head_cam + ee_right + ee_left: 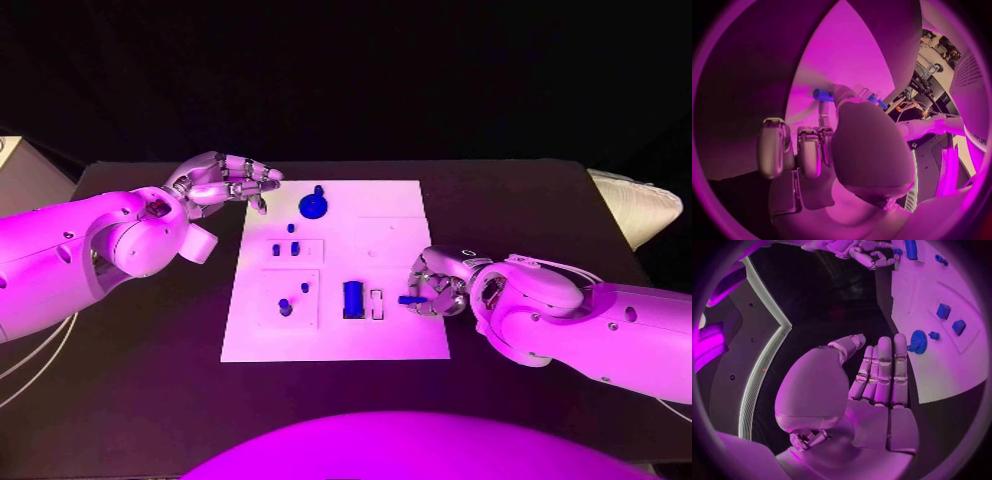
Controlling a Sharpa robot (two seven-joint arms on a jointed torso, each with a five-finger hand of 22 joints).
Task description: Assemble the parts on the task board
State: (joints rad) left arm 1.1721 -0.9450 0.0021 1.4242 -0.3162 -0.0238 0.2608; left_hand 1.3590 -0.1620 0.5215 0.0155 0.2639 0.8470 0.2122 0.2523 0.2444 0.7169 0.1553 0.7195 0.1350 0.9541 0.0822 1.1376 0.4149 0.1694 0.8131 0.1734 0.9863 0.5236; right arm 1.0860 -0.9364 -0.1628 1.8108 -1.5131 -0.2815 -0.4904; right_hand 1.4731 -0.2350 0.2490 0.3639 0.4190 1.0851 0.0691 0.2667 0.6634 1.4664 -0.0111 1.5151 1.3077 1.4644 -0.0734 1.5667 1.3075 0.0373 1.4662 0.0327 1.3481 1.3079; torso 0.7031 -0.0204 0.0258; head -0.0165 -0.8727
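The white task board (404,335) lies in the middle of the black table. On it are a round blue knob (313,206) (918,341), small blue pegs (286,249), a tall blue block (352,299) and two small blue pieces (286,307). My right hand (440,285) hovers above the board's right edge and pinches a small blue peg (414,299) (822,94) between thumb and a finger, just right of the white slot (378,304). My left hand (224,180) (879,385) hovers off the board's far left corner, fingers together and thumb apart, holding nothing.
A pale box (22,175) stands off the table's left side and a white cushion-like thing (642,205) at its right edge. Bare black table (144,370) surrounds the board on all sides.
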